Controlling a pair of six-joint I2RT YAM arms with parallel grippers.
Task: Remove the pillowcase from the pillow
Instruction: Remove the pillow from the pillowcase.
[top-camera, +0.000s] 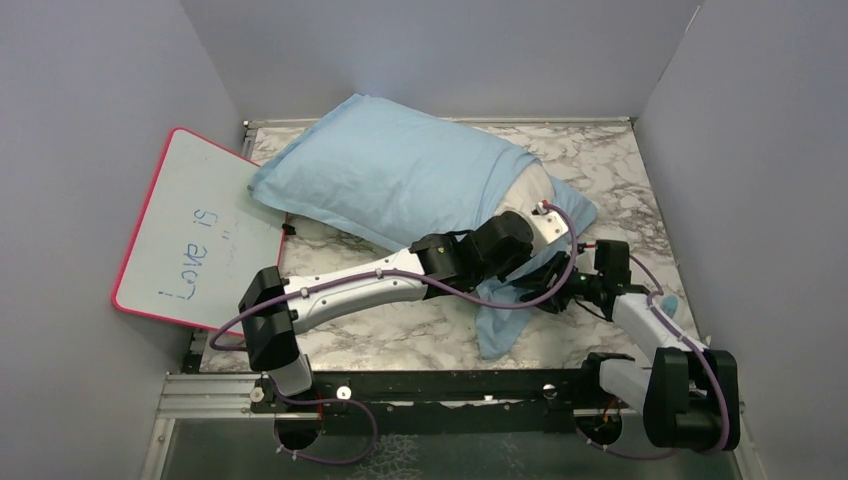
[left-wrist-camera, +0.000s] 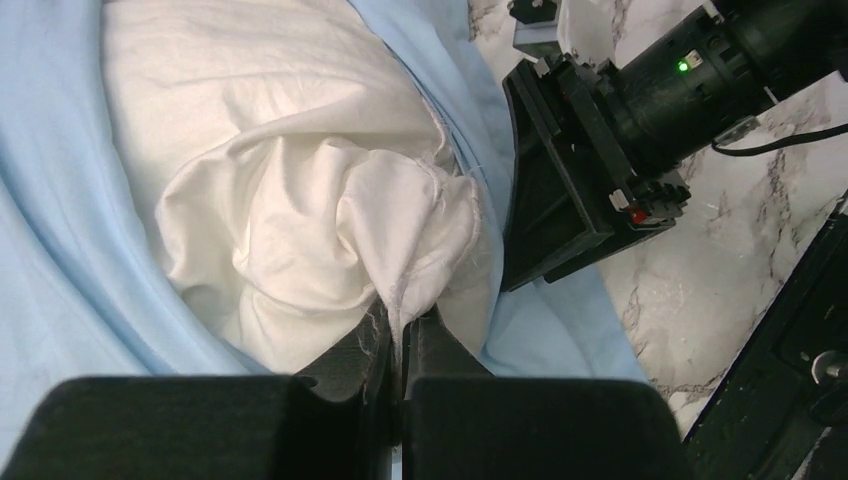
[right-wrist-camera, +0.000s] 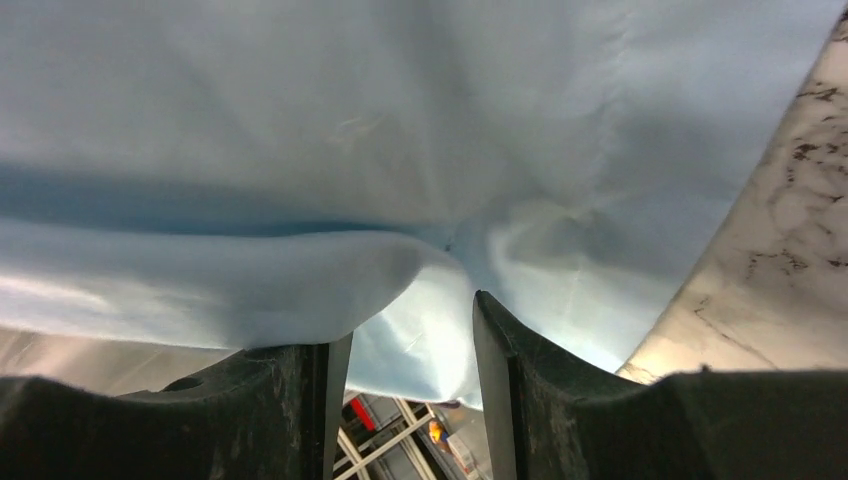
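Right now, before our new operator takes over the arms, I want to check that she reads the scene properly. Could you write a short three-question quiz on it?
1. True or false: the left gripper is shut on a bunched corner of the white pillow.
2. Which cloth lies between the open jaws of the right gripper? A: the light blue pillowcase; B: the pillow; C: a towel.
3. Fill in: the pink-rimmed ____ at the left edge of the table bears handwriting.
Key: 1 true; 2 A; 3 whiteboard.
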